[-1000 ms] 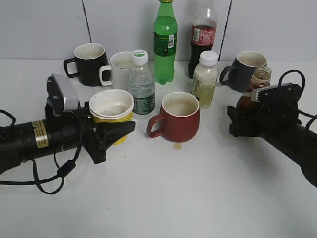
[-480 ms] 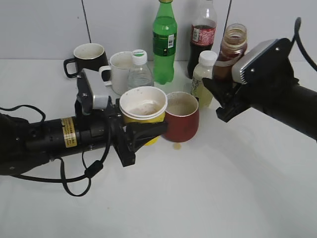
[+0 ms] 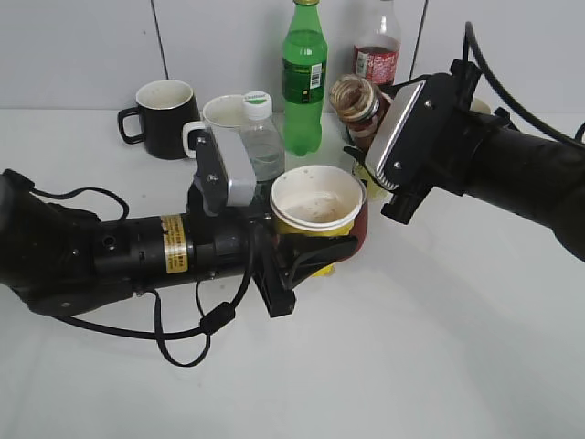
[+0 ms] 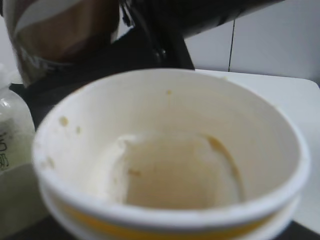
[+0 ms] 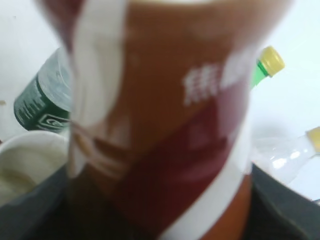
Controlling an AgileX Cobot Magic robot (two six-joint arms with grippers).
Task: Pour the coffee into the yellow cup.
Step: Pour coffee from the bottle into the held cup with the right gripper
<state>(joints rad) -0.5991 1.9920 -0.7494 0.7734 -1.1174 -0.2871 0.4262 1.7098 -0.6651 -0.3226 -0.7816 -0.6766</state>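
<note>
The yellow cup (image 3: 316,212) has a white rim and a stained white inside. My left gripper (image 3: 306,259) is shut on it and holds it up above the table near the middle. The cup fills the left wrist view (image 4: 170,165), with only stains inside. My right gripper (image 3: 379,174) is shut on the brown coffee bottle (image 3: 356,101). The bottle is tilted left, its open neck just up and right of the cup's rim. The bottle's brown-and-white label fills the right wrist view (image 5: 160,125). The cup's rim shows there at the lower left (image 5: 25,155).
A red mug (image 3: 359,229) sits behind the held cup. At the back stand a black mug (image 3: 164,114), a white mug (image 3: 215,123), a small water bottle (image 3: 260,137), a green bottle (image 3: 304,78) and a cola bottle (image 3: 377,55).
My left gripper has carried the yellow cup right and toward the middle. My right gripper has lifted the coffee bottle, moved it left and tilted it over toward the cup.
</note>
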